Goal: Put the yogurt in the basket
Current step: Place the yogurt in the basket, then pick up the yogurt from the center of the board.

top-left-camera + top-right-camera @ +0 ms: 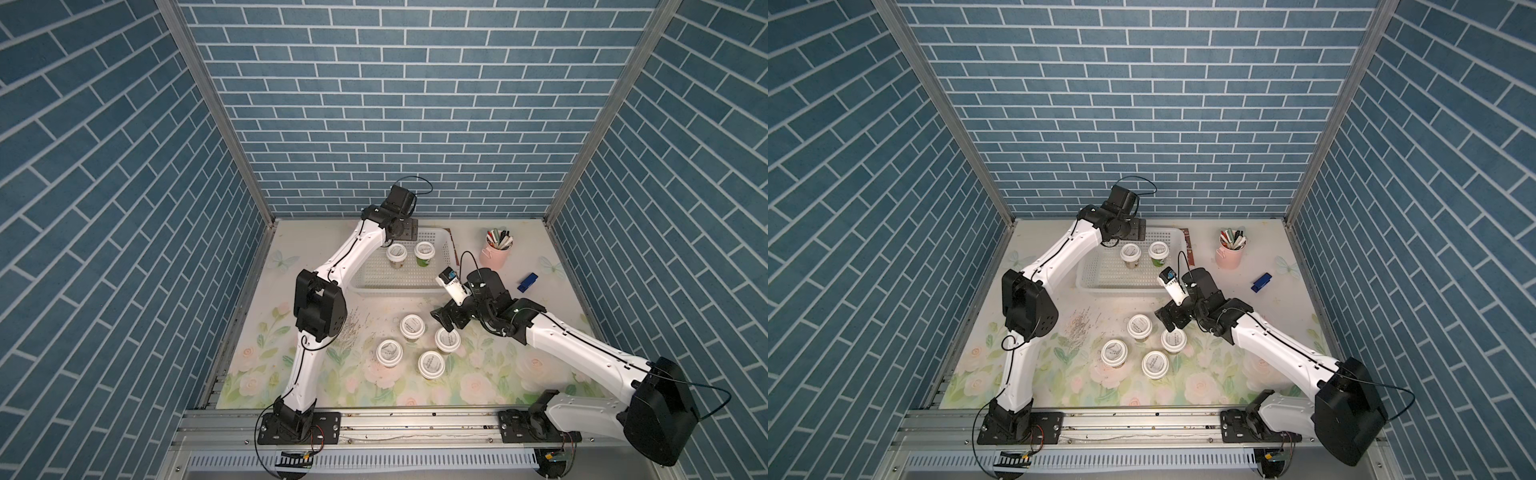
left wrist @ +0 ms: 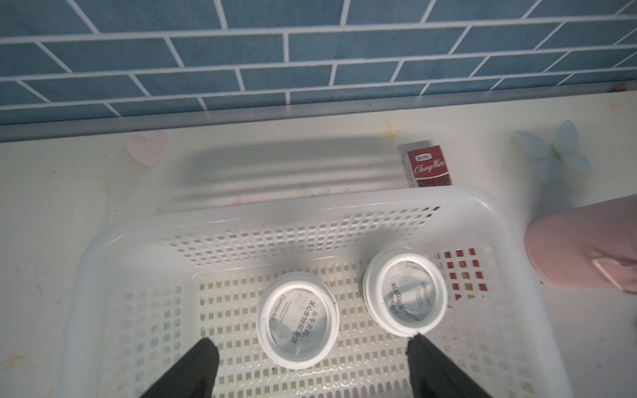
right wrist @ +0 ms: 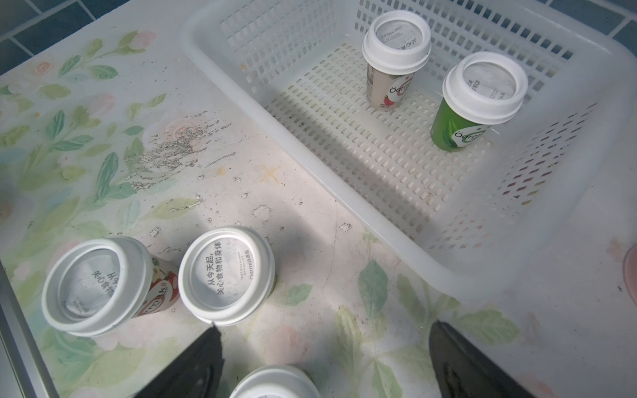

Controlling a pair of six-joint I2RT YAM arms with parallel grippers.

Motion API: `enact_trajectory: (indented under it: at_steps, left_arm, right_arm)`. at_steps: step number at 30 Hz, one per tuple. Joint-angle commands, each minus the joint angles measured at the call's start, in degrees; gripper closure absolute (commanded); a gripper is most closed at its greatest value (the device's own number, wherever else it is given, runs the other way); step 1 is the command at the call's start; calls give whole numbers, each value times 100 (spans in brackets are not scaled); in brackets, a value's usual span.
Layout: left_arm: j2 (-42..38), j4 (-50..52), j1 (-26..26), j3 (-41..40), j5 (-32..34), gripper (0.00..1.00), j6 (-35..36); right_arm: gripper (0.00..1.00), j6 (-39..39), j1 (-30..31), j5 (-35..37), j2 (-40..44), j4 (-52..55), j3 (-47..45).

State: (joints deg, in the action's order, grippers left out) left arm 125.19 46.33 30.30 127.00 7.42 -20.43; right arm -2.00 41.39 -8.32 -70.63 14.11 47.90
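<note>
In both top views the white basket sits on the floral counter just below the middle of the frame. Two yogurt cups stand upright in its far half, side by side but apart: the tan cup on the left in the frame and the green cup on the right.

Four more stand upright on the counter below the basket in the frame, in a loose cluster: the nearest cup closest to the basket, the right-hand cup, the left-hand cup and the lowest cup.

The left pincer hangs over the tan cup with its black fingers spread wide. They are clear of that lid on both sides and pinch nothing (one fingertip lies close to the green cup's lid edge; whether they touch cannot be told). The right pincer is just above the right-hand cup, likewise spread wide and gripping nothing.

To the right of the basket in the frame stands a pink cup of pens, with a small blue object further right and lower. A red box lies just outside the basket's right wall.
</note>
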Motion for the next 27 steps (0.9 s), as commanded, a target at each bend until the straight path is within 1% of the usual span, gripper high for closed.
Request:
enact_trajectory:
  at_steps: [1,8,11,15,18,22,27]
  left_arm:
    - [-464,-133,123,-268,-127,9,137]
    - [-1593,-593,340,-1096,-144,6,252]
    - [-2128,-668,462,-1669,-79,5,276]
    - [-2951,-697,682,-2632,39,4,190]
    - [-3473,-622,863,-3299,145,3,5]
    - [-4008,-350,1093,-3976,241,3,-312]
    - [-4571,-162,1386,-4787,172,3,-876]
  right_arm:
    - [4,-145,19,-76,51,4,31]
    - [4,-110,19,-210,352,-125,-67]
    - [4,-43,17,-340,549,-198,-138]
    - [4,66,19,-389,783,-185,-234]
    - [4,116,19,-392,939,-109,-287]
    - [4,178,18,-388,1097,54,-289]
    - [4,265,14,-406,1268,161,-356]
